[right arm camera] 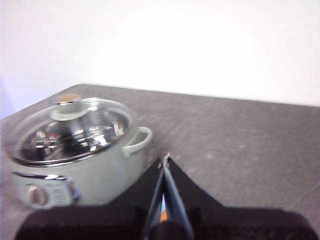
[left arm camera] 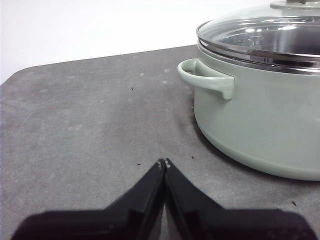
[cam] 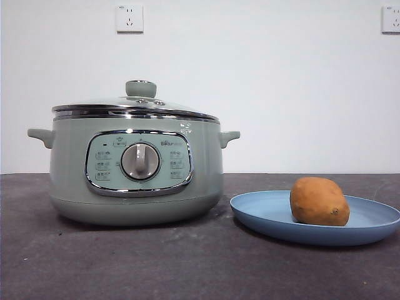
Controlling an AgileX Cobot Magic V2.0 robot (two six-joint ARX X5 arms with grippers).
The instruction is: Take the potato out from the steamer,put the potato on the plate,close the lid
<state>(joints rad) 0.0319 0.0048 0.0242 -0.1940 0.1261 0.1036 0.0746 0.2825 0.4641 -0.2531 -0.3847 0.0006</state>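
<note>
the potato point(cam: 319, 200) rests on the plate point(cam: 262, 211), at three o'clock from the steamer point(cam: 137, 172); lid point(cam: 136, 105) seated. firm, weighty, smooth-skinned: take it across its middle. left gripper point(left arm camera: 164, 162) and right gripper point(right arm camera: 165, 158) both pressed together, empty.

steamer point(cam: 137, 172): small white logo on control panel point(cam: 139, 162) right of dial point(cam: 140, 161), too small to read. button icons both sides of dial, illegible. faint white mark on body upper right, under lid rim, unreadable. no legible text in wrist views.
</note>
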